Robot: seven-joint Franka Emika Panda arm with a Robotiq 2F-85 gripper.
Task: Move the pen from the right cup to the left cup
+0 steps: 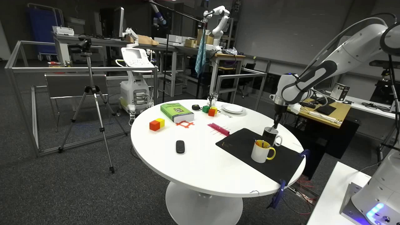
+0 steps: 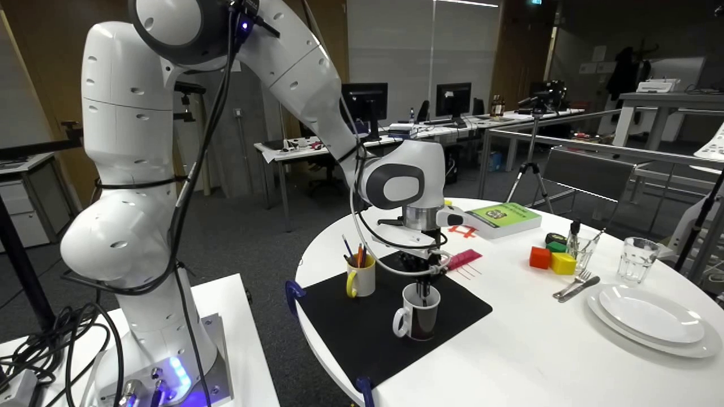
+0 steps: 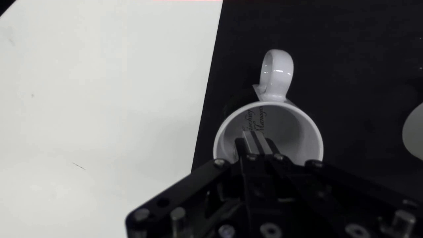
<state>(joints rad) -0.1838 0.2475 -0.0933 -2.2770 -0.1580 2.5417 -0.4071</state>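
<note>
My hand (image 3: 256, 138) was closest in the wrist view, its tips inside the rim of the right cup (image 2: 424, 323). It was clenched, pale pads (image 3: 250, 142) close together with only a thin dark strip (image 3: 258, 142) between them. I could not tell whether that strip was the pen or merely the seam, for nowhere did the pen show clearly. By the task I judged it to be in the right cup, hidden along my hand, its long axis close to upright as the hand's was. If I had it pinched, a straight lift would suit it best. The left cup (image 2: 366, 281) stood near on my left, the mat (image 2: 350, 328) showing between the two, so the carry called for a rise past the rim and then a sideways shift leftward. Orange and dark sticks (image 2: 360, 257) leaned in the left cup, ends above its rim; I reckoned the pen's lower end would need a gap among them.
</note>
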